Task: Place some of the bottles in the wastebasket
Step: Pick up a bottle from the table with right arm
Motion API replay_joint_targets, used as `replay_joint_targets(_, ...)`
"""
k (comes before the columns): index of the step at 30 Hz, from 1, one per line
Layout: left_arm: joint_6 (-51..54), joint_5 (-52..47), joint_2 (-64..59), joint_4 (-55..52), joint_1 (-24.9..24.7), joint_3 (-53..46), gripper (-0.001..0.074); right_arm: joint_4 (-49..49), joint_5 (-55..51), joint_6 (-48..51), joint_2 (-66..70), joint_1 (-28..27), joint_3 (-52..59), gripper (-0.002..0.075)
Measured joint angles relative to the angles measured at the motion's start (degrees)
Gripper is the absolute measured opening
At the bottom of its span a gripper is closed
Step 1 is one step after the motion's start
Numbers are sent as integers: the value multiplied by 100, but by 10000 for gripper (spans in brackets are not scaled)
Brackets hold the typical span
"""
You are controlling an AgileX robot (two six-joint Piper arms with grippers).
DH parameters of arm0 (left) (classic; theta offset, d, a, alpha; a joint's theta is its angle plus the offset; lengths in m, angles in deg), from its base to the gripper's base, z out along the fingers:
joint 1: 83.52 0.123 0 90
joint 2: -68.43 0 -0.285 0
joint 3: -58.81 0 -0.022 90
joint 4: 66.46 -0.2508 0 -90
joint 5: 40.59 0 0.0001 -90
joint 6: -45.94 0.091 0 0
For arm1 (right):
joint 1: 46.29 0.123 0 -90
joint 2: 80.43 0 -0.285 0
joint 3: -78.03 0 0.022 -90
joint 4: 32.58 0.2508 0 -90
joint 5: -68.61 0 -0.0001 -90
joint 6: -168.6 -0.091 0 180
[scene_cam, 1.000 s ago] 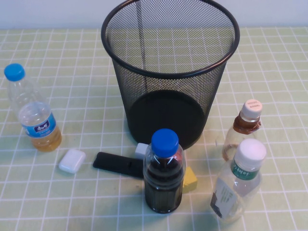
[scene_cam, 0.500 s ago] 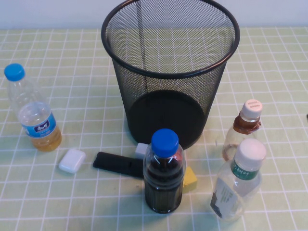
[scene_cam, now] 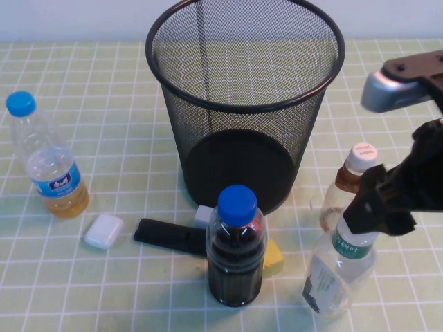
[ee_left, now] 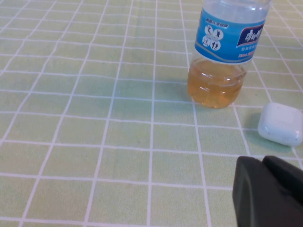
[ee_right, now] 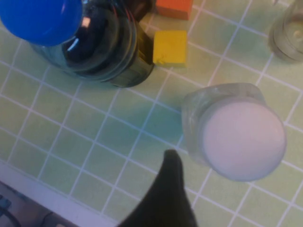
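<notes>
The black wire-mesh wastebasket (scene_cam: 208, 138) stands at the back middle of the table. The green-labelled clear bottle (scene_cam: 338, 270) stands at the front right. The smaller bottle with the brown neck band (scene_cam: 351, 181) stands just behind it. My right gripper (scene_cam: 383, 204) hangs right over the green-labelled bottle and hides its cap in the high view. In the right wrist view that white cap (ee_right: 242, 139) shows from above with one dark finger (ee_right: 168, 194) beside it, apart from it; the gripper is open and empty. My left gripper (ee_left: 271, 194) is shut and empty, low over the table at the left.
A dark-liquid bottle with a blue cap (scene_cam: 236, 249) stands at the front middle. Around it lie a yellow block (scene_cam: 275, 256), a black flat bar (scene_cam: 169, 236) and a small white cube (scene_cam: 203, 216). A yellowish-liquid bottle (scene_cam: 52, 169) and a white case (scene_cam: 104, 230) are at the left.
My right arm has come into the high view from the right and now hangs over the green-labelled bottle. Nothing on the table has moved.
</notes>
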Motion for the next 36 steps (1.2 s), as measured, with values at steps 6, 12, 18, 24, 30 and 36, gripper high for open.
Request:
replay_joint_targets(6, 0, 0, 0, 0, 0, 0, -6, -571, 77, -299, 258, 204, 0, 588)
replay_joint_targets(12, 0, 0, 0, 0, 0, 0, -6, -535, 290, -299, 381, 204, 11, 587)
replay_joint_targets(18, 0, 0, 0, 0, 0, 0, -6, -547, 393, -299, 473, 204, 20, 454)
replay_joint_targets(24, 0, 0, 0, 0, 0, 0, -6, -536, 374, -231, 483, 204, 20, 161)
replay_joint_targets(30, 0, 0, 0, 0, 0, 0, -6, -667, 276, -203, 448, 204, -46, 84)
replay_joint_targets(36, 0, 0, 0, 0, 0, 0, -6, -695, -134, -203, 276, 204, -564, 84)
